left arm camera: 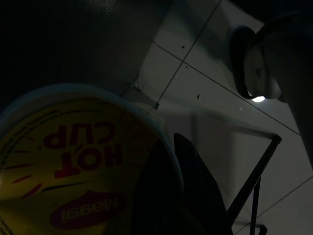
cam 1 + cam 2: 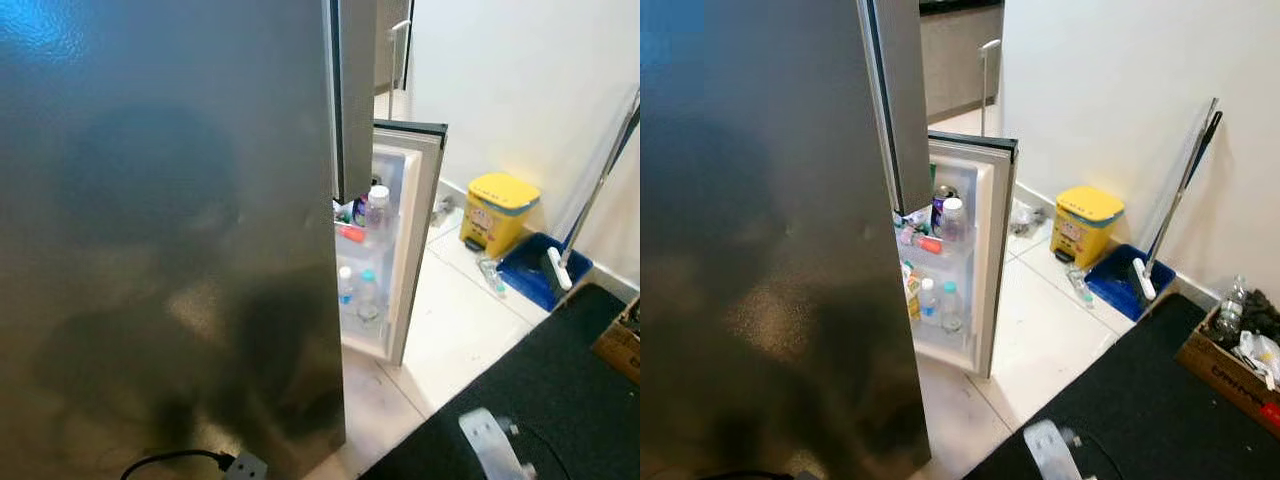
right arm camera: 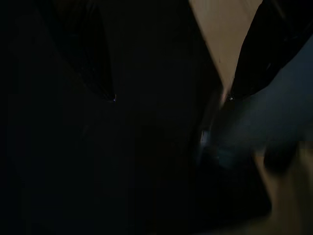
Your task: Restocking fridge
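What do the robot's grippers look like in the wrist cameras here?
The left gripper shows a long, smooth black finger with a rounded tip. The right gripper shows two glossy black fingers, tapered to narrow tips, in deep shade. No markings can be made out.

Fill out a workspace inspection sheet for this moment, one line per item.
Surface: pale tiled floor; black mat at lower right.
Job's things: grey fridge, its lower door open, door shelves holding bottles and a can. Maggi Hot Cup noodle cup held in the left pincer.
Clutter: yellow bin, blue dustpan, mop leaning on the wall, cardboard box of odds and ends.
Grippers: left pincer shut on the cup; right pincer open, hanging idle in the dark.
Cables: black cable on the robot's left arm.
Surroundings: white wall.
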{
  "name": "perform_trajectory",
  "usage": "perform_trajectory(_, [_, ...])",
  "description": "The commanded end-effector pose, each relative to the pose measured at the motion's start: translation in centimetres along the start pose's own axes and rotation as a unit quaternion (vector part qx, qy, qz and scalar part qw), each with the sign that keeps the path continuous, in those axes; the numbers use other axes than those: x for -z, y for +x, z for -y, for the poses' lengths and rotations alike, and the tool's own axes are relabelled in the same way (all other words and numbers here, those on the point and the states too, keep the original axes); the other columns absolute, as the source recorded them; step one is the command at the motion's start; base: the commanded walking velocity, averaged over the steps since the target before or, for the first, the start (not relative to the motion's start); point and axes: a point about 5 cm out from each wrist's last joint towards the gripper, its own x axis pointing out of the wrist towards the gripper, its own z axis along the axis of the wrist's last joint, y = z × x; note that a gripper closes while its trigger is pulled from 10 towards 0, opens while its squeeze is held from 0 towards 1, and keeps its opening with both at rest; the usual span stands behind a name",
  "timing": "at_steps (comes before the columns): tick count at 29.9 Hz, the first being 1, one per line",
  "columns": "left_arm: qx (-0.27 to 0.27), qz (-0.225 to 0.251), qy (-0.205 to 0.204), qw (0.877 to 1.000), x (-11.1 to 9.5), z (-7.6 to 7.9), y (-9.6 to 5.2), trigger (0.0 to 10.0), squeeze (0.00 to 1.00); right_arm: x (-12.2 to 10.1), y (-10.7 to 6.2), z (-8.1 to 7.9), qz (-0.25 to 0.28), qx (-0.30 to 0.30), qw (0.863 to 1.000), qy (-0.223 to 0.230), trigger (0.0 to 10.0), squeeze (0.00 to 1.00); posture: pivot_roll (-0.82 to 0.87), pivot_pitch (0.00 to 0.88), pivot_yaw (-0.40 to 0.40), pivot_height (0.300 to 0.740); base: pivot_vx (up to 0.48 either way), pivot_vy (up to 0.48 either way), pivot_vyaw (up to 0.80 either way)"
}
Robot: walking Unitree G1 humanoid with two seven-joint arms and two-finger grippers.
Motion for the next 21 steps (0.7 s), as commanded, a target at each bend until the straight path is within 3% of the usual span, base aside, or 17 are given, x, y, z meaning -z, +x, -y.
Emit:
perform_trajectory(1, [0.002,-0.005,0.005,1.000,0.15,0.20,0.02,10.0,0.00,0.45,-0.02,-0.18,-0.009,-0.006,1.000,-0.014,10.0,0.00,0.00,0.000,0.022,0.740,0.000,0.000,0.00])
perform_trajectory(5, [0.002,-0.005,0.003,1.000,0.17,0.20,0.02,10.0,0.00,1.40,-0.08,-0.37,-0.023,-0.012,1.000,-0.016,10.0,0.00,-0.01,0.000,0.023,0.740,0.000,0.000,0.00])
perform_trajectory(14, [0.008,-0.008,0.007,1.000,0.25,0.25,0.02,10.0,0.00,1.11,-0.06,-0.53,-0.017,-0.017,1.000,-0.020,10.0,0.00,-0.01,0.000,0.024,0.740,0.000,0.000,0.00])
perform_trajectory(21, [0.012,-0.011,0.012,1.000,0.32,0.35,0.02,10.0,0.00,0.83,-0.03,-0.66,-0.013,-0.020,0.999,-0.026,10.0,0.00,-0.01,0.000,0.026,0.740,0.000,-0.411,0.00])
